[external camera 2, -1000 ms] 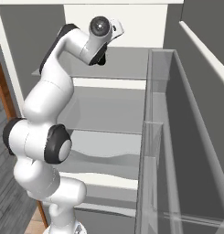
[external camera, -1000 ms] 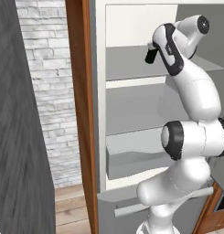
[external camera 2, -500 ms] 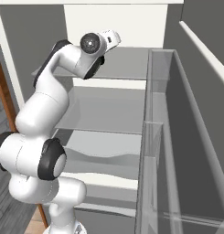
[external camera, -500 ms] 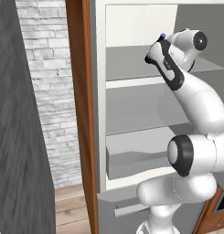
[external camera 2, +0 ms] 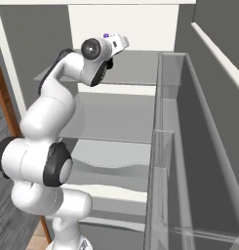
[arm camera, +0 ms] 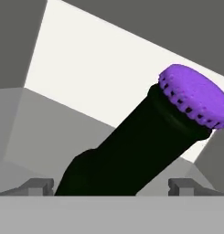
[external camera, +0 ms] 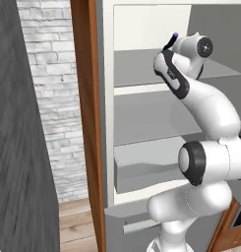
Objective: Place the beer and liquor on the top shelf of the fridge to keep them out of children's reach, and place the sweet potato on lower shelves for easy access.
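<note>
Arm has moved slightly down and back in the last second. The hand now sits at the level of the top shelf (external camera: 136,69) of the fridge (external camera: 108,123), a little further back than before. The purple cap was hidden a second ago. It now shows just above the hand in both base views.

Gripper (arm camera: 111,185): jaws spread wide and unchanged over that second. The tips stand either side of the beer (arm camera: 145,137), with a gap on the right side. The left gap is too narrow to judge.

Beer: body between the tips, neck and cap running away from the hand, directly over the top shelf. It leans in the hand view. Its foot is hidden, so I cannot tell whether it rests on the board.

Reading: even with the jaws this wide, the beer is held between them. The bottle is still tilted in the gripper, so this part of the task is not done yet. A straight pull-back is needed once the beer is stood on the shelf and let go, as the cap is near the hand.
</note>
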Robot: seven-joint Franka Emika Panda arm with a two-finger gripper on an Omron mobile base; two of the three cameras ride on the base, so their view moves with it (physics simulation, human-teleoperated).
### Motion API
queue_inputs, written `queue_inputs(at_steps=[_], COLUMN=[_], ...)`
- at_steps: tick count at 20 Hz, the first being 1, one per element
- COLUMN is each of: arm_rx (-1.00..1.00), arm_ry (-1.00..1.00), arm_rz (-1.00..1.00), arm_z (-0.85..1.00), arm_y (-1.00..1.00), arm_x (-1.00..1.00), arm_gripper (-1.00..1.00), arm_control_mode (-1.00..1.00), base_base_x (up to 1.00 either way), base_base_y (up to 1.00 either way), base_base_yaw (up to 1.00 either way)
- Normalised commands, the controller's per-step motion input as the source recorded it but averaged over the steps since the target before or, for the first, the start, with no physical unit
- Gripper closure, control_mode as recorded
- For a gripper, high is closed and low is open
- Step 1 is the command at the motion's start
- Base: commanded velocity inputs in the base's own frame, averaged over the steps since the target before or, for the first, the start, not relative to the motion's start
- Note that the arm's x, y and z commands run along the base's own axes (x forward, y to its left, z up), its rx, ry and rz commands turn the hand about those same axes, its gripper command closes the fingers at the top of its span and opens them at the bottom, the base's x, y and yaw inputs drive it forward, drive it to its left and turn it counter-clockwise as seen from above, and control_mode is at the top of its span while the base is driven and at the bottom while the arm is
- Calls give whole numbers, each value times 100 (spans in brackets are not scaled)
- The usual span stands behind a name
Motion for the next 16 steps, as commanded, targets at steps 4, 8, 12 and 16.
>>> queue_inputs(at_steps=[4,8,12,16], arm_rx=[0,0,0,0], arm_ry=[0,0,0,0], arm_rz=[-9,-9,-9,-9], arm_z=[15,15,15,12], arm_y=[-3,-5,-3,0], arm_x=[19,16,16,8], arm_gripper=[-100,-100,-100,-100], arm_control_mode=[-100,-100,-100,-100], base_base_x=[0,0,0,0], base_base_y=[0,0,0,0], base_base_yaw=[0,0,0,0])
